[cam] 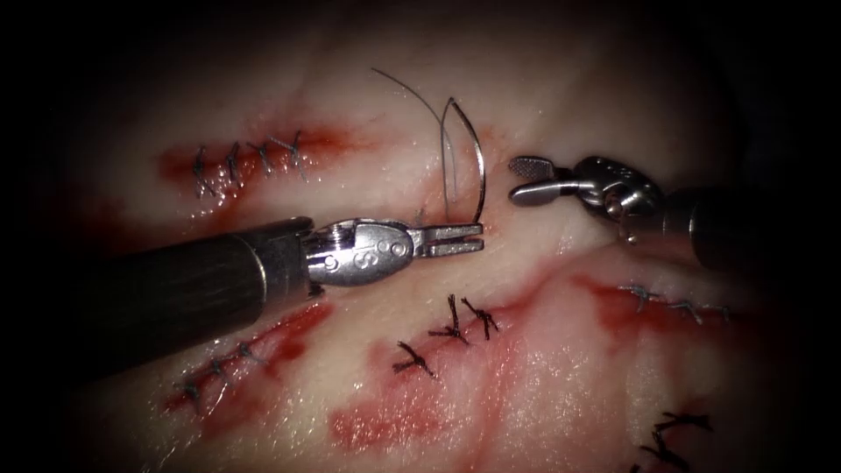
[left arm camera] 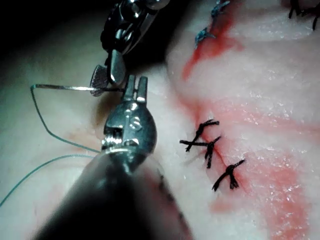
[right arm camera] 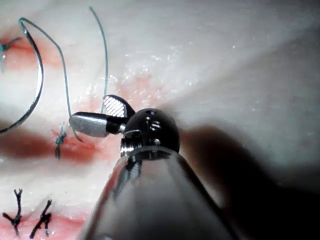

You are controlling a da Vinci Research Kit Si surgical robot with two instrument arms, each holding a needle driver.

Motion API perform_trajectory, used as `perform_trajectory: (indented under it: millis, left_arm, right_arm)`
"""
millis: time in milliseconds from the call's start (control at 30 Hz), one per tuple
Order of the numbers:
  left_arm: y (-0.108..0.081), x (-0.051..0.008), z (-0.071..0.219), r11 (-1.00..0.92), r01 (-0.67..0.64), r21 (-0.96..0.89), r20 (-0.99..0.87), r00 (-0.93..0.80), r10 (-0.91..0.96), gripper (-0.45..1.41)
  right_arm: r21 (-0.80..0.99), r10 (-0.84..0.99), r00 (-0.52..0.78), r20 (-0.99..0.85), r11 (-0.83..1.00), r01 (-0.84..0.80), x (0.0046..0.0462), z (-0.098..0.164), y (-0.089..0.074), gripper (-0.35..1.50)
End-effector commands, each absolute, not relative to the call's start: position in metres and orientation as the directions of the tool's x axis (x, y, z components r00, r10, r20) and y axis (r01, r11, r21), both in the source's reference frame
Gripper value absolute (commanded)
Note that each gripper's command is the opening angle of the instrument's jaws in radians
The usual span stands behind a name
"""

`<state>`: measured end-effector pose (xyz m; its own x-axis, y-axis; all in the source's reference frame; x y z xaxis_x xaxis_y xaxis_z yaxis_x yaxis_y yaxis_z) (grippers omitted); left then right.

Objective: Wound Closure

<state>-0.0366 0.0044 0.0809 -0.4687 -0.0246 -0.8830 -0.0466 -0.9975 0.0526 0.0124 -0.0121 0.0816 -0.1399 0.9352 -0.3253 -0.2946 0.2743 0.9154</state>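
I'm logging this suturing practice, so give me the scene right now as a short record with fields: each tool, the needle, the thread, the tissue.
left tool: jaws shut on the needle near one end
right tool: jaws open, holding nothing, just right of the needle
needle: standing above the tissue, not in it
thread: trails from the needle's upper end, loops down to the tissue
tissue: several cuts already stitched; red fluid along them

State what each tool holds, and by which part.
The left tool grips the needle near its pointed end, clear of the tissue; thread trails from the other end. The right tool is open and holds nothing.
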Motion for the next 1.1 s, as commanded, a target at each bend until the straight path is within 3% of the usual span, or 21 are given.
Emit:
perform_trajectory:
  millis: [33,267,400,633,867,1100]
  left_arm:
    - [0.0047,-0.0372,0.0818,-0.996,-0.051,0.075,-0.869,-0.494,-0.04,-0.45]
    - [0.0039,-0.0388,0.0843,-0.973,-0.08,0.218,-0.772,-0.624,-0.122,-0.45]
    - [0.0029,-0.0401,0.0853,-0.956,-0.053,0.288,-0.72,-0.671,-0.179,-0.45]
    - [0.0013,-0.0416,0.0863,-0.928,-0.001,0.372,-0.644,-0.72,-0.257,-0.45]
    - [0.0011,-0.0417,0.0865,-0.922,0.008,0.388,-0.622,-0.736,-0.268,-0.45]
    - [0.001,-0.0419,0.0861,-0.918,0.023,0.396,-0.619,-0.732,-0.285,-0.45]
  right_arm:
    - [0.933,0.949,-0.157,-0.273,0.221,-0.284,0.0134,0.0815,-0.0113,0.93]
    - [0.893,0.976,-0.082,-0.203,0.15,-0.425,0.015,0.0792,-0.0107,0.81]
    - [0.87,0.984,-0.064,-0.168,0.117,-0.479,0.0164,0.0786,-0.0105,1.08]
    - [0.865,0.984,-0.067,-0.163,0.11,-0.49,0.0179,0.0786,-0.0104,1.28]
    - [0.865,0.984,-0.069,-0.163,0.109,-0.49,0.0181,0.0786,-0.0104,1.23]
    - [0.856,0.979,-0.056,-0.194,0.141,-0.497,0.0186,0.0791,-0.0106,0.94]
